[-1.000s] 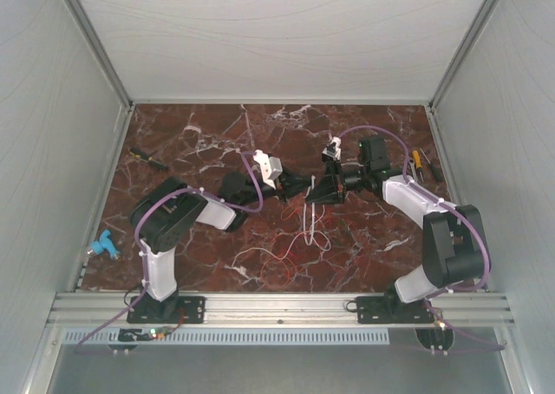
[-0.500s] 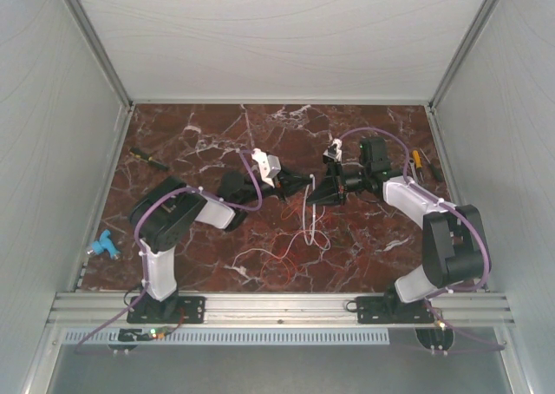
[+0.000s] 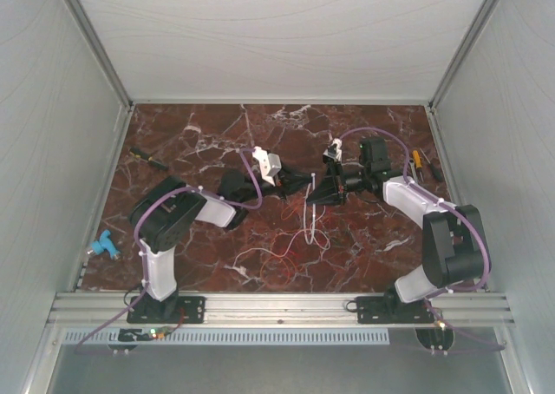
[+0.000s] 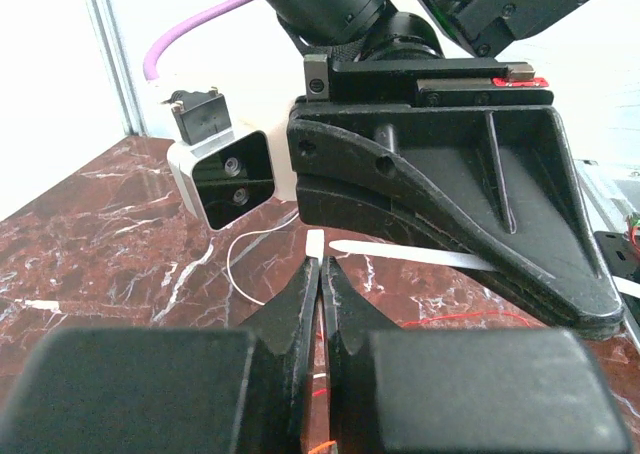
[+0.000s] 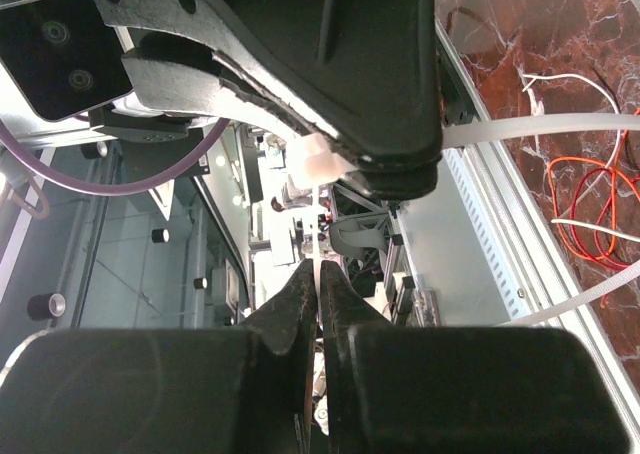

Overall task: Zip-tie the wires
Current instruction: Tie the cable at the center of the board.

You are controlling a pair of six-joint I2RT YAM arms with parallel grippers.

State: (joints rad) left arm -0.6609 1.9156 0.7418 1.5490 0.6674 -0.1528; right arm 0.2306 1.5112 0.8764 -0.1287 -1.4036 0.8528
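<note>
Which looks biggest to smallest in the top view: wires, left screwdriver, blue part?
1. wires: widest spread by far.
2-3. screwdriver and blue part: near alike. The screwdriver is longer and the blue part is chunkier, so I'm not ranking them.

Left end effector [image 4: 320, 274], right end effector [image 5: 318, 274] clamped, tips facing.

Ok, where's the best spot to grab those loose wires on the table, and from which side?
Grip the wires where the red-orange and white strands cross, coming straight down from above: they lie flat in loose loops, so a side approach would likely push them.
</note>
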